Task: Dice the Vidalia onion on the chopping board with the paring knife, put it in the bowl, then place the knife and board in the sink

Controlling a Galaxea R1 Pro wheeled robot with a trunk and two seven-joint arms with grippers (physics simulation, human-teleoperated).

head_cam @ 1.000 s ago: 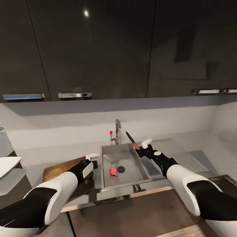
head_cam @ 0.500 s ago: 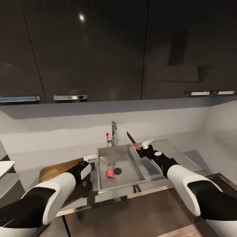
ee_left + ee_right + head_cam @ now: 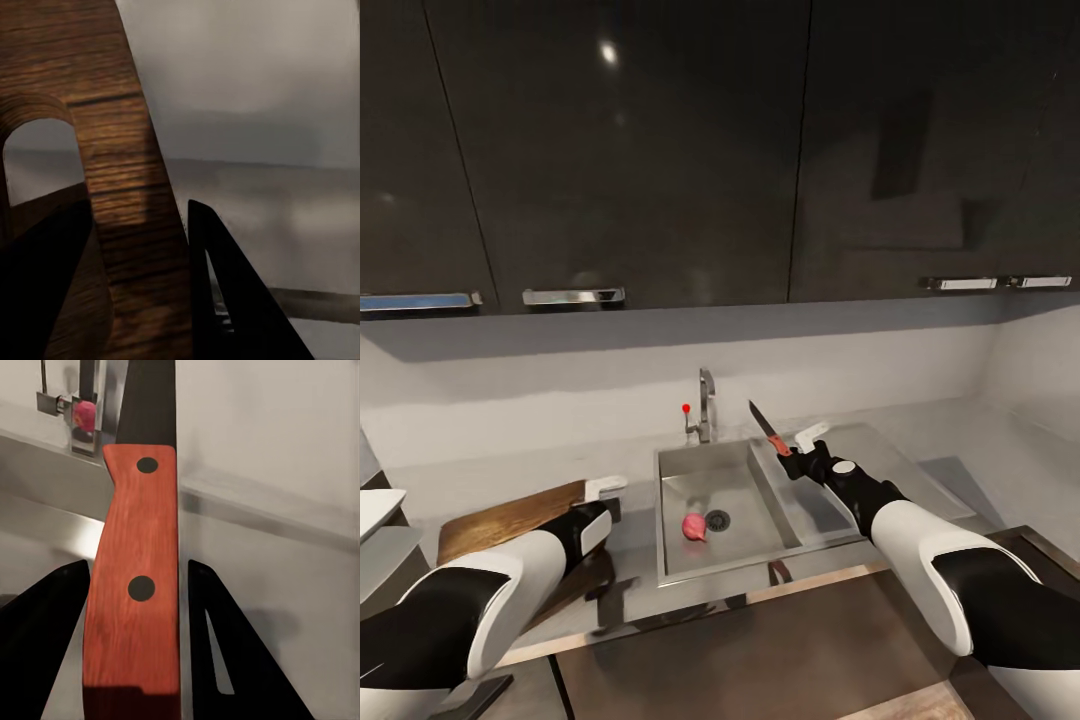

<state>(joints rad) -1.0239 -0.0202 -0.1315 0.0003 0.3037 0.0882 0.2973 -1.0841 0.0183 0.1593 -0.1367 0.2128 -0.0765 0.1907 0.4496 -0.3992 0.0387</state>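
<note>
Now right gripper (image 3: pixel 797 455) clamping paring knife (image 3: pixel 768 430), left gripper (image 3: pixel 600 497) clamping chopping board (image 3: pixel 500 520)

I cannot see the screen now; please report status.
Left end effector shut on board, beside the sink. Right end effector shut on knife, above sink. Onion in sink. Nothing in the way.

The knife (image 3: pixel 133 585) has a red-orange handle with two black rivets and a dark blade. The board (image 3: pixel 120 172) is dark brown with streaky grain. The onion (image 3: pixel 694 527) is pink, in the grey steel sink (image 3: pixel 685 470). The tap (image 3: pixel 705 400) is chrome with a red-tipped lever. The cabinets (image 3: pixel 640 150) are glossy black.
</note>
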